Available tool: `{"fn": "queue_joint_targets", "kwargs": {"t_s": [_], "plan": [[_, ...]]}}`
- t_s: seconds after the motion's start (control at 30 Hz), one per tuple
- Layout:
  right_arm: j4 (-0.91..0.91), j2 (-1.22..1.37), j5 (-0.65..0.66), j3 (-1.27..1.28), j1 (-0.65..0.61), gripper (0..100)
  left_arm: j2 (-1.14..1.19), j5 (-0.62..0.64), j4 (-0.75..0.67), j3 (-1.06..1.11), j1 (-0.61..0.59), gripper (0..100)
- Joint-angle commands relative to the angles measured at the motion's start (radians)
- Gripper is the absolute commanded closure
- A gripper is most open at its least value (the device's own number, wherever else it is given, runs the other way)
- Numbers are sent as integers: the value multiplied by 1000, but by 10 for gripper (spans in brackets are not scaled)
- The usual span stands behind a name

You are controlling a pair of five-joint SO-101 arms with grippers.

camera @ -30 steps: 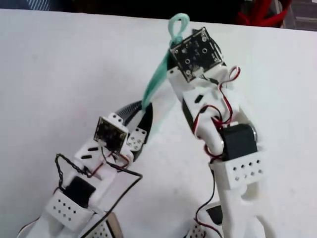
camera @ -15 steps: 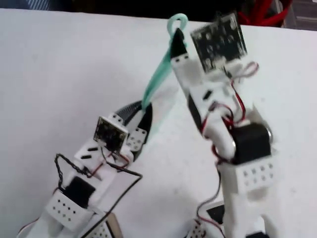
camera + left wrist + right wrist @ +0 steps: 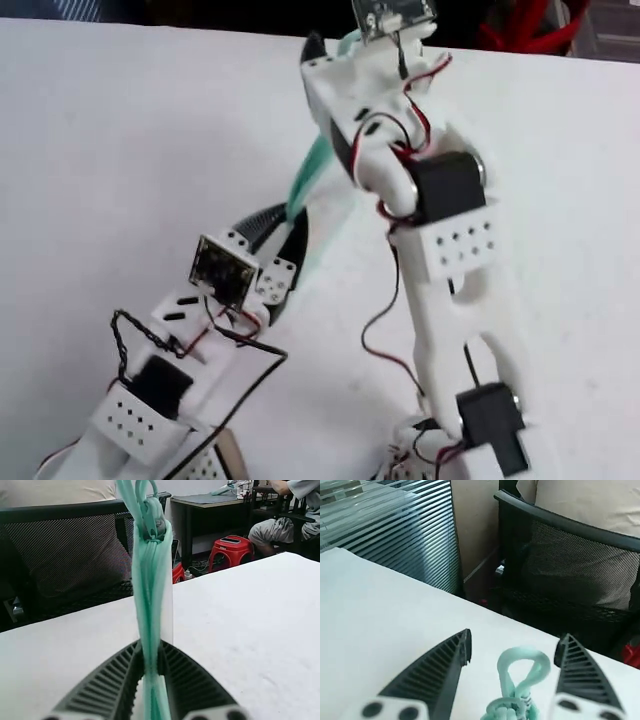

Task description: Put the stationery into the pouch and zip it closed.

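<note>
The mint pouch (image 3: 308, 172) stands on edge near the middle of the table's (image 3: 120, 120) far edge. The left gripper (image 3: 150, 652) is clamped tight on its near end. At the far end, the zip-pull loop (image 3: 522, 664) sits between the wide-open fingers of the right gripper (image 3: 515, 637), seemingly touching neither.

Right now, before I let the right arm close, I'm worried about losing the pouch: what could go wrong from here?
1. The right gripper is open with the thin zipper loop between its fingers; closing could pinch only the loop's tip and slip off.
2. The left gripper clamps the pouch at one end only, standing on edge; a pull on the loop might twist or drag it free.
</note>
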Motion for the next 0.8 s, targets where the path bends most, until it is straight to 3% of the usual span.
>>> {"fn": "queue_joint_targets", "kwargs": {"t_s": [0.0, 0.2, 0.37, 0.77], "plan": [[4, 53, -64, -89, 36, 735, -15, -12, 0, -5, -5, 977], [1, 191, -72, -155, 59, 759, -15, -12, 0, -5, -5, 977], [5, 242, -72, -207, 107, 995, -15, -12, 0, -5, -5, 977], [79, 35, -71, -213, 85, 979, -15, -12, -6, 9, 1, 977]]}}
